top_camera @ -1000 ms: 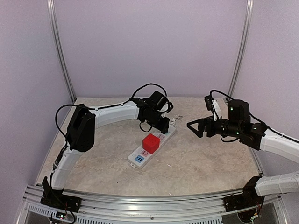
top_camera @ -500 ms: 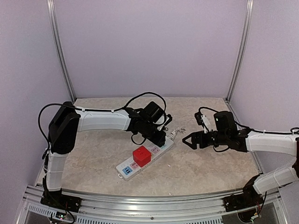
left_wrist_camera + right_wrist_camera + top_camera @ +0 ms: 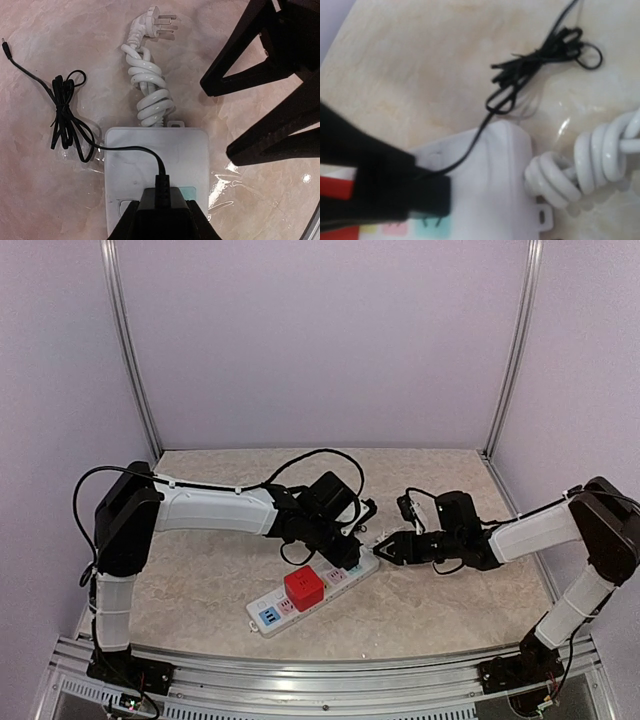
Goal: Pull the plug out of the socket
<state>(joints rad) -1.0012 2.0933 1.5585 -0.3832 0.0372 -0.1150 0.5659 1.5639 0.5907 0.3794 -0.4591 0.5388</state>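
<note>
A beige marbled desk (image 3: 200, 580) carries everything here. From the left, a white and black arm (image 3: 215, 510) reaches to the desk's centre. Its left gripper (image 3: 346, 550) is clamped narrowly around a black plastic plug (image 3: 165, 202). This plug sits over a green outlet face at the far end of a long white rectangular power strip (image 3: 150, 160). Whether its pins are fully seated cannot be told.

The strip lies slantwise mid-desk, with pastel blue, pink and green outlet faces whose markings are too small to read. A red plastic cube (image 3: 303, 587) is plugged in near its middle. A thin black cord runs from the black plug to a knotted bundle (image 3: 65, 120) beside the strip. A thick white coiled cord (image 3: 150, 85) leaves the strip's end and finishes in a white plug with metal pins (image 3: 152, 22).

To the right, the right gripper (image 3: 221, 122) sits just beside that end, jaws partly apart and holding nothing.
</note>
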